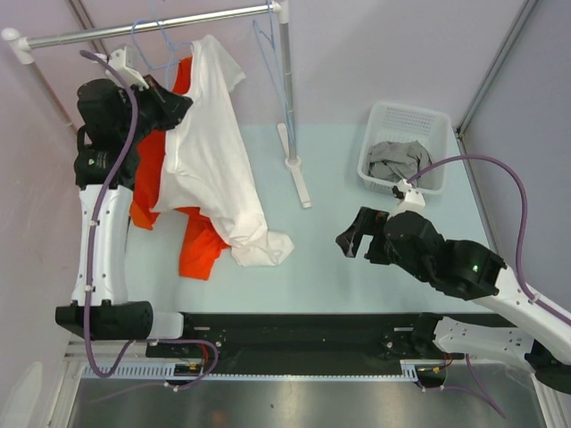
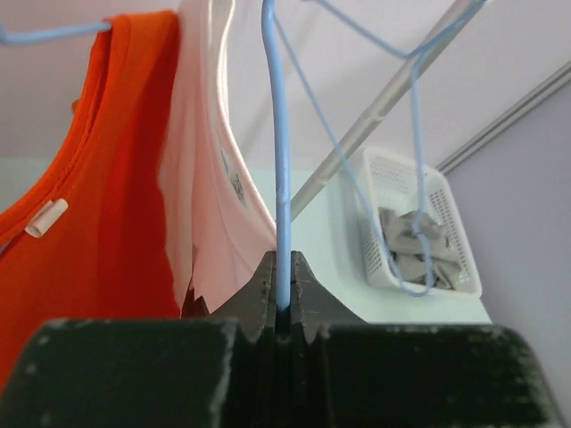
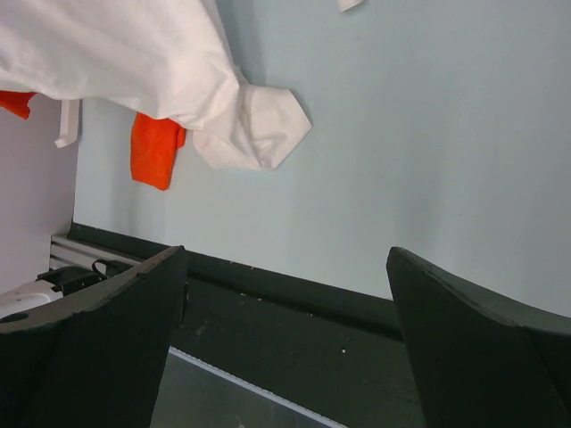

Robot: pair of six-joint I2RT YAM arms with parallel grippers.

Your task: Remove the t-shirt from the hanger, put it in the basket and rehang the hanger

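Observation:
A white t-shirt hangs from the rail at the back left, and its lower end lies bunched on the table. An orange t-shirt hangs just behind it. My left gripper is up at the shirts' collars. In the left wrist view it is shut on a thin blue hanger wire, right next to the white t-shirt's neckline. My right gripper is open and empty, well above the table's right side. The white t-shirt's end lies to the left of it.
A white basket with grey cloth stands at the back right. The rack's post and foot stand mid-table. Another empty blue hanger hangs near the post. The black front rail shows below the right gripper.

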